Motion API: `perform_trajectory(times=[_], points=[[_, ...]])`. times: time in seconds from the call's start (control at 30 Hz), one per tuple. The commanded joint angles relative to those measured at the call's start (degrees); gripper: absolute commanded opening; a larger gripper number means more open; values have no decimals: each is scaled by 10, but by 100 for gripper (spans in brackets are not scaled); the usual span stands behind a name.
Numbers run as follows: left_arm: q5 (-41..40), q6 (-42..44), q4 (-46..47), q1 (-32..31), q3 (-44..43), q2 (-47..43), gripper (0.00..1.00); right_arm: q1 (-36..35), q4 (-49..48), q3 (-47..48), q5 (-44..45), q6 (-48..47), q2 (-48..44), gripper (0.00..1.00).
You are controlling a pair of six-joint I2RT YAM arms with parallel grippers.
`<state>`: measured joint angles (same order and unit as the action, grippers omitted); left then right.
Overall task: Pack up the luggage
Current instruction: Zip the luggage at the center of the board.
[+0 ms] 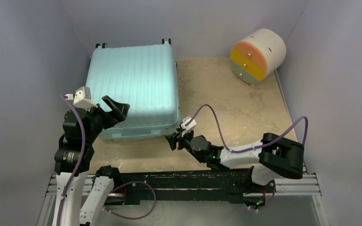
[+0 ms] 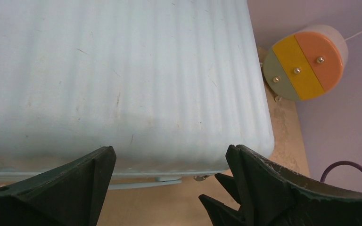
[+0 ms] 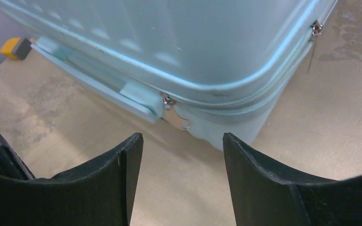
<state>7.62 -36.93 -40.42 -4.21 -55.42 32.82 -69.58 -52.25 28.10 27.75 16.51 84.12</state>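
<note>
The luggage point(image 1: 133, 89), a pale teal ribbed suitcase, lies flat and closed on the table's left half, wheels at the far edge. My left gripper point(image 1: 117, 109) hovers open over its near left edge; the left wrist view shows the shell point(image 2: 122, 80) filling the frame above the spread fingers. My right gripper point(image 1: 172, 141) is low by the near right corner, open with nothing between its fingers. In the right wrist view a silver zipper pull point(image 3: 178, 117) hangs at that corner of the luggage point(image 3: 193, 42), just ahead of the fingertips, beside the side handle point(image 3: 94, 80).
A round cream drawer unit point(image 1: 257, 55) with orange, yellow and green fronts lies at the back right, also seen as the drawer unit point(image 2: 306, 63) in the left wrist view. Grey walls close in on three sides. A purple cable point(image 1: 217, 122) loops over the right arm.
</note>
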Motion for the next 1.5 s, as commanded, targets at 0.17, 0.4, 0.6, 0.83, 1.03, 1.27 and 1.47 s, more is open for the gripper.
perform_trajectory(times=[0.17,0.4,0.6,0.83,1.03,1.27,1.47], points=[[-96,-16,-28,-1,-30,-1,100,-26,5,99,118,57,70,56],[-171,-56,-77,-1,-26,-7,100,-27,116,146,159,147,95,44],[-193,-81,-103,-1,-24,-16,100,-26,153,178,164,172,111,39],[-210,-135,-155,-1,-31,-19,99,-27,223,207,188,196,117,25],[-134,-132,-178,-1,-34,-12,100,-27,279,202,207,220,113,6],[-62,-137,-178,-1,16,-19,100,-27,285,153,249,223,76,0],[-75,-144,-172,-1,44,-24,100,-27,293,103,262,180,29,0]])
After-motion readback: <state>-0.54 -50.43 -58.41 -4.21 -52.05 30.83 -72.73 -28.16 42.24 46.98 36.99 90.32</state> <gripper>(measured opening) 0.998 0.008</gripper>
